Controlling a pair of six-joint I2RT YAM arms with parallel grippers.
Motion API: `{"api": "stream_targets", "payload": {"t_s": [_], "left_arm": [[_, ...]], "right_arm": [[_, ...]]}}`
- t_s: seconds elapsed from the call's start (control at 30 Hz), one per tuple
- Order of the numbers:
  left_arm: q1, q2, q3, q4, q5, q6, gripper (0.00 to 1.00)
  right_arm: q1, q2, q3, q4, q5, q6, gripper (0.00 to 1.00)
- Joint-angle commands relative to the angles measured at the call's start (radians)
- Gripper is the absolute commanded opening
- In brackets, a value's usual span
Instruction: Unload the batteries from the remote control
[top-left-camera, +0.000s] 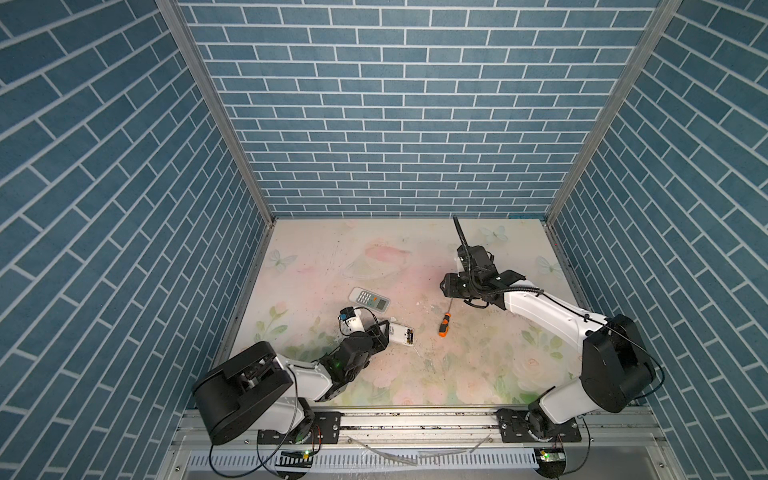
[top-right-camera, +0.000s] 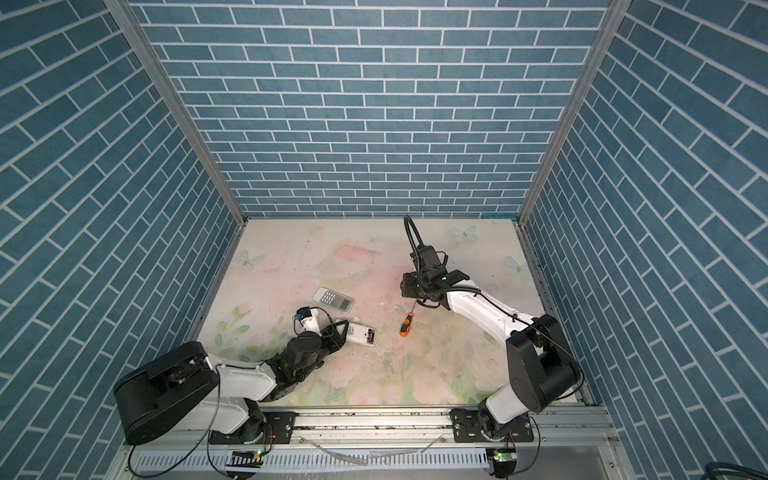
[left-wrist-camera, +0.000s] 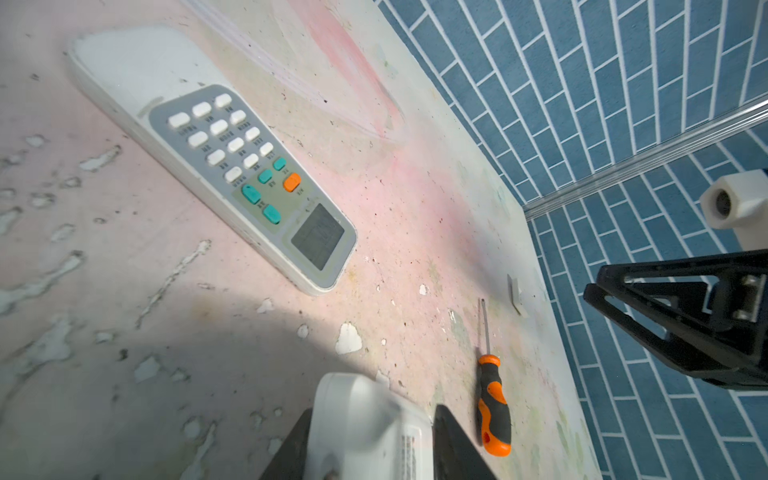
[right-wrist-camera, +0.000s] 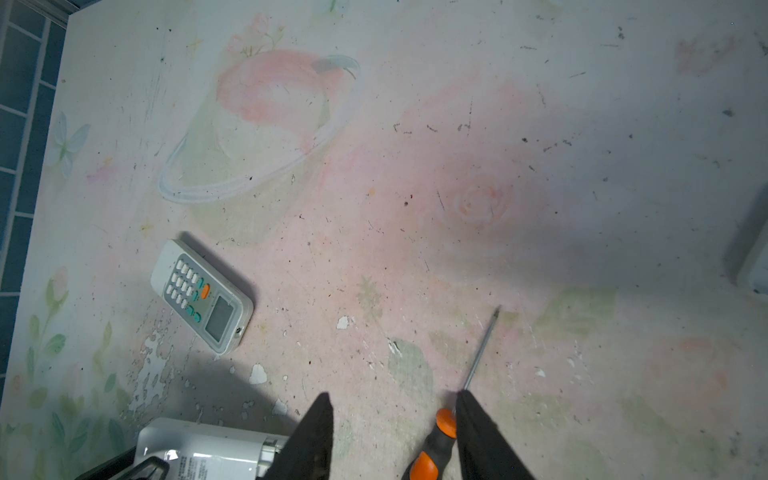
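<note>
White remote (top-left-camera: 369, 300), teal and orange buttons, beyond the left end effector (top-left-camera: 384, 333); orange-black screwdriver (top-left-camera: 444, 323); pastel floral bench (top-left-camera: 478, 365).

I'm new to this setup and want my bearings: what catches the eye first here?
The orange-and-black screwdriver in the middle of the table stands out most, with the right gripper hanging open near its tip. Next come the keypad-up remote to its left and the face-down remote between the jaws of the left gripper.
</note>
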Motion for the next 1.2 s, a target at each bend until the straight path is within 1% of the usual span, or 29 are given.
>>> {"api": "stream_targets", "payload": {"t_s": [0.0, 0.17, 0.37, 0.57, 0.67, 0.7, 0.8, 0.87, 0.9, 0.97, 1.03, 1.07, 1.1, 1.17], "left_arm": [[-0.013, -0.066, 0.011, -0.215, -0.035, 0.036, 0.48], [-0.019, -0.107, 0.003, -0.275, -0.018, 0.032, 0.48], [-0.04, -0.082, -0.004, -0.262, 0.001, 0.01, 0.48], [-0.074, -0.076, 0.003, -0.288, 0.001, -0.024, 0.48], [-0.094, -0.101, 0.016, -0.348, 0.007, -0.024, 0.48], [-0.098, -0.119, 0.022, -0.383, 0.011, -0.048, 0.48], [-0.099, -0.216, 0.052, -0.539, 0.005, -0.047, 0.49], [-0.099, -0.293, 0.104, -0.693, -0.013, -0.007, 0.5], [-0.095, -0.326, 0.139, -0.769, -0.02, 0.025, 0.51], [-0.073, -0.365, 0.202, -0.876, 0.001, 0.086, 0.53], [-0.027, -0.369, 0.259, -0.942, 0.063, 0.149, 0.52], [-0.004, -0.365, 0.286, -0.958, 0.097, 0.176, 0.52], [0.019, -0.355, 0.309, -0.97, 0.133, 0.207, 0.52], [0.058, -0.324, 0.349, -0.978, 0.195, 0.261, 0.53]], "right_arm": [[0.014, -0.007, -0.021, 0.019, 0.022, 0.03, 0.49], [0.024, 0.001, -0.017, 0.027, 0.028, 0.034, 0.49], [0.038, -0.005, -0.028, 0.031, 0.043, 0.041, 0.49], [0.046, -0.03, -0.051, 0.03, 0.056, 0.05, 0.49], [0.052, -0.049, -0.064, 0.026, 0.064, 0.056, 0.49], [0.055, -0.056, -0.067, 0.021, 0.066, 0.058, 0.49], [0.075, -0.079, -0.068, -0.023, 0.086, 0.058, 0.47], [0.104, -0.098, -0.066, -0.07, 0.114, 0.059, 0.43], [0.12, -0.108, -0.063, -0.101, 0.131, 0.06, 0.39], [0.159, -0.123, -0.059, -0.164, 0.162, 0.072, 0.25], [0.212, -0.135, -0.059, -0.212, 0.191, 0.091, 0.11], [0.238, -0.14, -0.063, -0.225, 0.2, 0.106, 0.06], [0.267, -0.143, -0.069, -0.237, 0.21, 0.125, 0.02], [0.324, -0.141, -0.077, -0.257, 0.233, 0.171, 0.0]]}}
